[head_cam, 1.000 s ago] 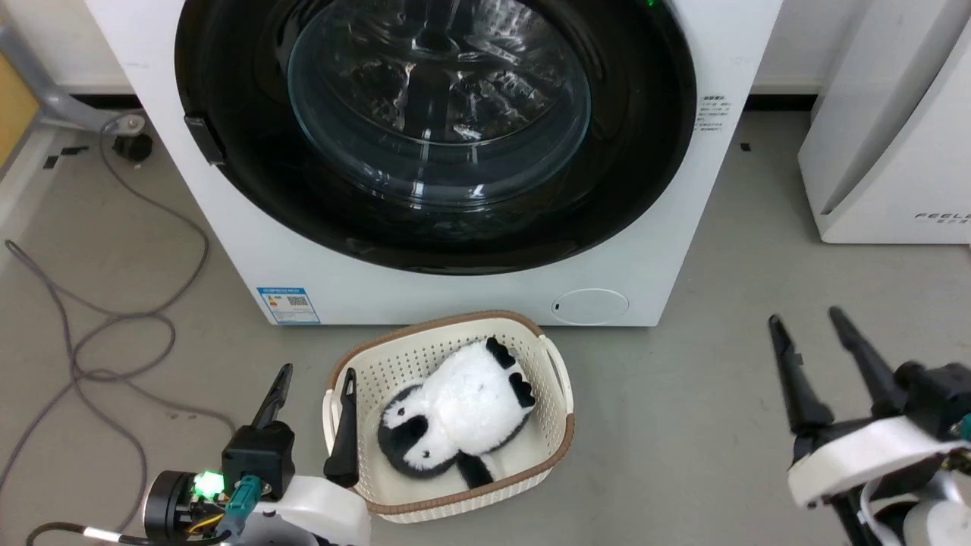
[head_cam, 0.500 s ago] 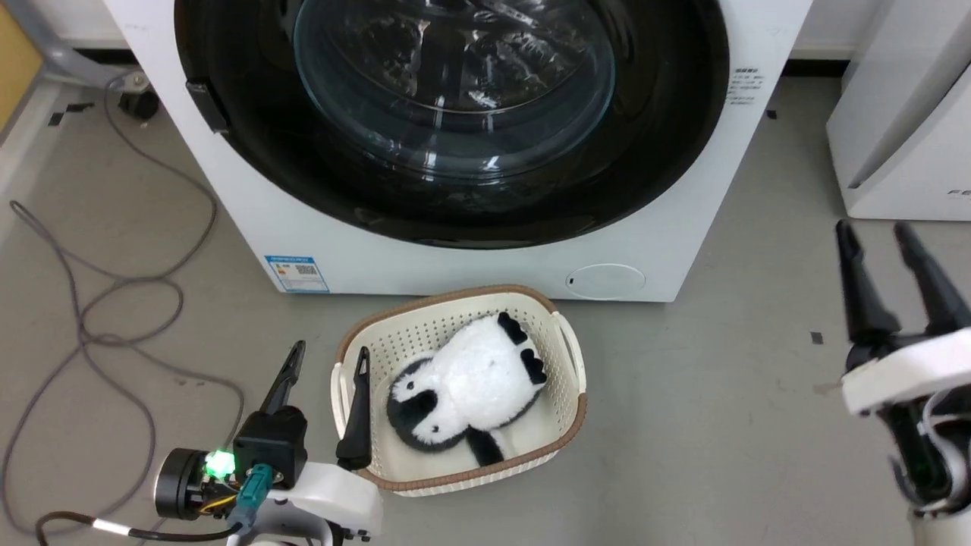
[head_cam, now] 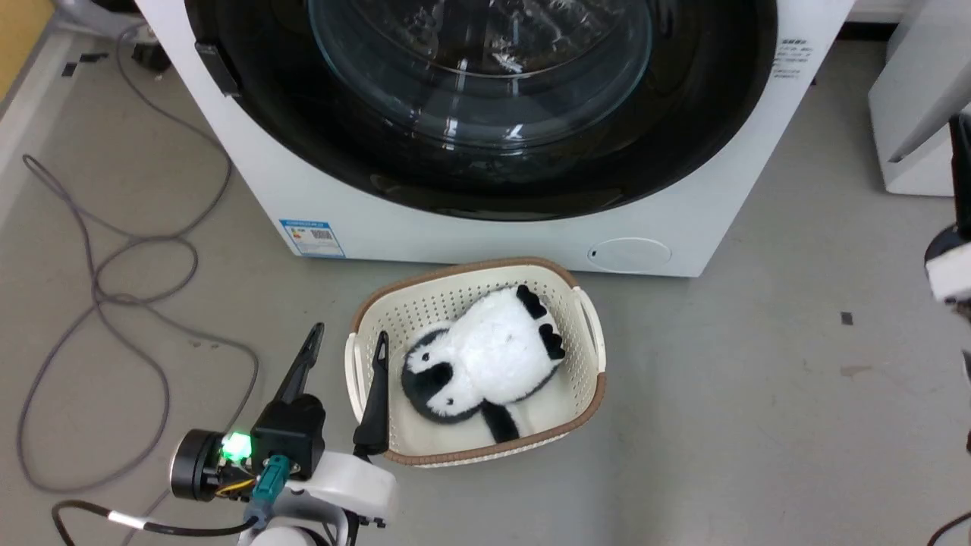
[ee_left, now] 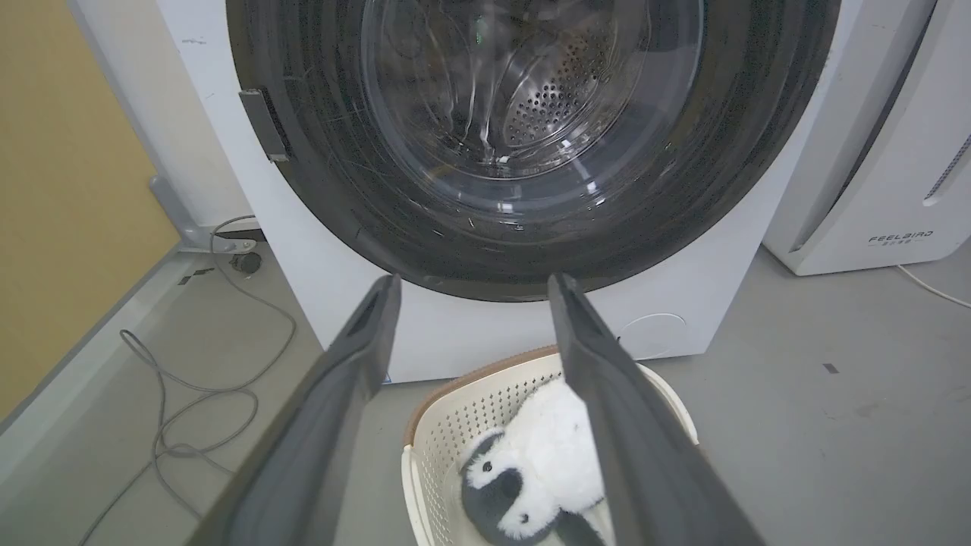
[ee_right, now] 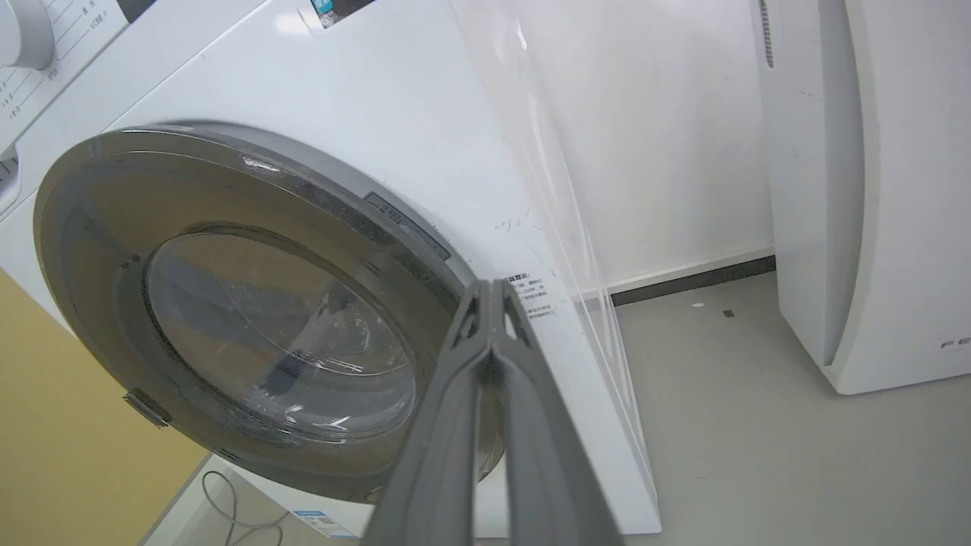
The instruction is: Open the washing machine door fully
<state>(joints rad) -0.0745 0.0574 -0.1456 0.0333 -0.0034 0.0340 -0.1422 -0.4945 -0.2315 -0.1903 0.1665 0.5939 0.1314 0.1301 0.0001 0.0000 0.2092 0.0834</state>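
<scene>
The washing machine door [head_cam: 470, 76] is shut. It lies flat against the front of the washing machine [head_cam: 493, 243], which stands on the floor [head_cam: 721, 394] at the far side. So the job has hardly begun. This looks like the reaching step, before anything takes hold of the door.

The right hand [ee_right: 493, 284] is held up. Its two fingers are pressed together with nothing between them. In its own wrist view they point at the right rim of the door [ee_right: 265, 326]. I cannot tell if the tips touch it.

The left hand [head_cam: 348, 331] is low, near the front edge of the floor. Its fingers are apart and hold nothing. One finger is over the left rim of the basket [head_cam: 455, 271], where a toy penguin [head_cam: 485, 356] lies. The basket sits just in front of the machine, under the door.

There is a small black tab [head_cam: 216, 68] on the door's left edge. I cannot tell if it is the handle or the hinge.

Next, I think the right hand has to find the edge where the door lets go. It can hook or pinch there and pull, then follow the door round in a wide curve until it is all the way open. The door is wide, so it may swing over the basket.
</scene>
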